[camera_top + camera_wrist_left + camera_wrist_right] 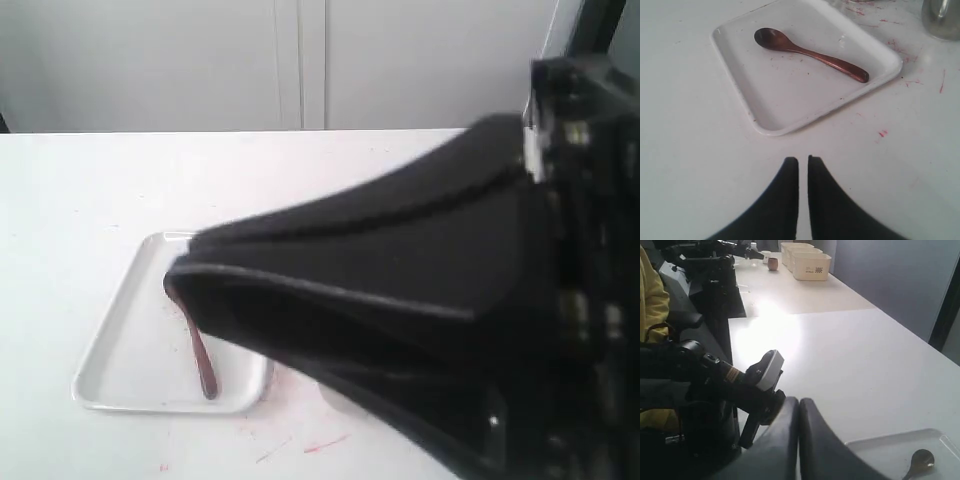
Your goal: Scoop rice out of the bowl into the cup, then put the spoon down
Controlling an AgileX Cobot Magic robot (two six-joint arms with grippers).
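Your spoon (pixel 810 55) lay in the tray (pixel 790 120), scoop bare, no rice in view. Left gripper (pixel 803 165) was partly open and right gripper (pixel 799 405) was pressed together on nothing. You couldn't tell whether scooping was finished or unstarted.

Left gripper (pixel 802 162): two matte black fingers, tapered, with curved outer edges. Right gripper (pixel 176 277): same black finish, raised seam along the finger. Housing (pixel 595 230) behind it: black, white panel (pixel 535 150). Left arm (pixel 695 372): black, grey block (pixel 770 367), yellowish band (pixel 732 374).

Left hand (pixel 803 161) hangs partly open, right hand (pixel 799 401) closed.
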